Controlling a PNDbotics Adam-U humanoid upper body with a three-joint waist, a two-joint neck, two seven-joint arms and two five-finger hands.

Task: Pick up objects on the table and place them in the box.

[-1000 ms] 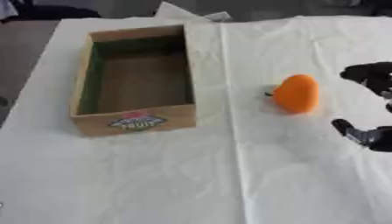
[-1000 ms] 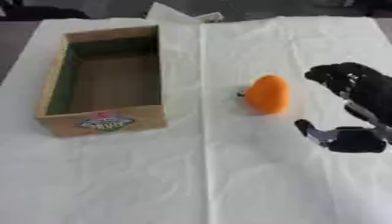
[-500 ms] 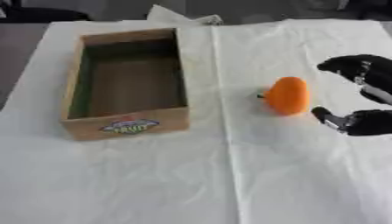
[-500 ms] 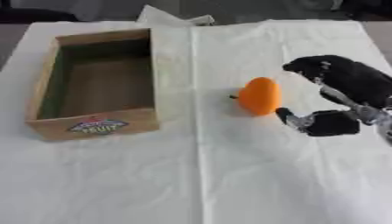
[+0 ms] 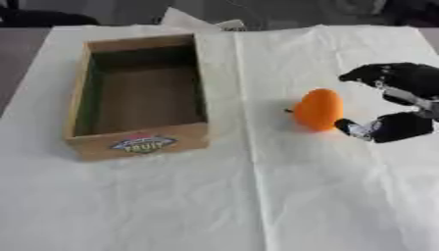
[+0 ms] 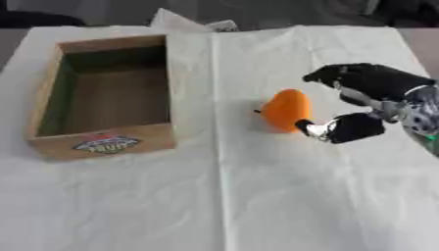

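An orange fruit-shaped object (image 5: 318,109) with a small dark stem stands on the white cloth right of centre. My right hand (image 6: 367,95) comes in from the right, open, its fingers arched above the fruit's right side and its thumb (image 6: 336,129) low beside the fruit. The thumb tip is close to the fruit or touching it; I cannot tell which. A brown cardboard box (image 5: 139,142) with a fruit label on its front wall lies at the left, and nothing shows inside it. My left hand is out of sight.
A white wrinkled cloth (image 5: 257,196) covers the table. A crumpled bit of white paper (image 5: 193,20) lies at the far edge behind the box. Dark floor shows beyond the far edge.
My right hand has moved left toward the orange fruit and now brackets its right side. The fruit and the box have stayed put; the camera has shifted a little.
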